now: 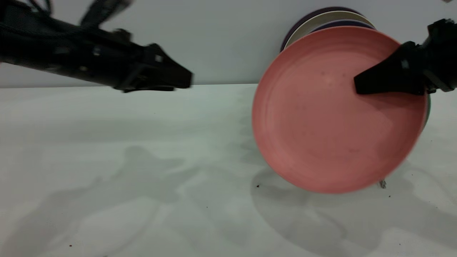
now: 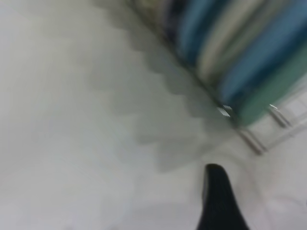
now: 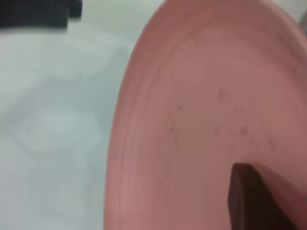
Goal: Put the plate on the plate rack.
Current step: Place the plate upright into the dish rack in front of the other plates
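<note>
The salmon-pink plate [image 1: 332,114] stands almost upright on the right, its face towards the exterior camera. My right gripper [image 1: 358,85] is shut on its upper right rim, with one of its fingers [image 3: 254,201] lying across the plate's face [image 3: 201,120] and the other hidden behind. The plate's lower edge is just above the table, next to a bit of silver wire of the plate rack [image 1: 382,184]. The rack's rails [image 2: 268,139] show in the left wrist view. My left gripper [image 1: 184,79] hangs in the air at the left, well away from the plate.
Several other plates [image 1: 321,18] stand upright behind the pink one, against the back wall. In the left wrist view they show as blue, cream and mint-green plates [image 2: 249,57] in the rack. The pale table [image 1: 142,160] spreads to the left and front.
</note>
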Controlling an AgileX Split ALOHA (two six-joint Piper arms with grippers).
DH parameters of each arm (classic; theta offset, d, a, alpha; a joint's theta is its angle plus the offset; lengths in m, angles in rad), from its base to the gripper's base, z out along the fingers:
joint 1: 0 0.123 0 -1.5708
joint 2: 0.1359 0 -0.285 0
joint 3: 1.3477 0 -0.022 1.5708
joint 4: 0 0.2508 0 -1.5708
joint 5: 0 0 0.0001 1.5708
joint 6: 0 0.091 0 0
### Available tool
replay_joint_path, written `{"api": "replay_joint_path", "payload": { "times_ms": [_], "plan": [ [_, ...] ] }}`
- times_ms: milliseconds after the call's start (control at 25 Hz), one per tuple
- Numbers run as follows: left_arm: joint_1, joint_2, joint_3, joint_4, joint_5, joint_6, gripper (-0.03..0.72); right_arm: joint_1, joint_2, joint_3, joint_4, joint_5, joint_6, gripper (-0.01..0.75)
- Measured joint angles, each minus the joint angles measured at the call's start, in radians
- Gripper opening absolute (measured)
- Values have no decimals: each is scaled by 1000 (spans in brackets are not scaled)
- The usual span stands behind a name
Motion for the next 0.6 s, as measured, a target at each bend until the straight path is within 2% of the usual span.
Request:
{"api": "replay_joint_path", "payload": {
  "times_ms": [120,320,600],
  "plan": [
    [66,0,0,2,-1,-29,509,-6,0,-13,-93,43,-153,162],
    [143,0,0,10,-2,-53,515,-6,0,-101,-374,92,-153,162],
    [154,0,0,79,-25,-54,515,-6,0,-278,-585,117,-153,162]
  ]
}}
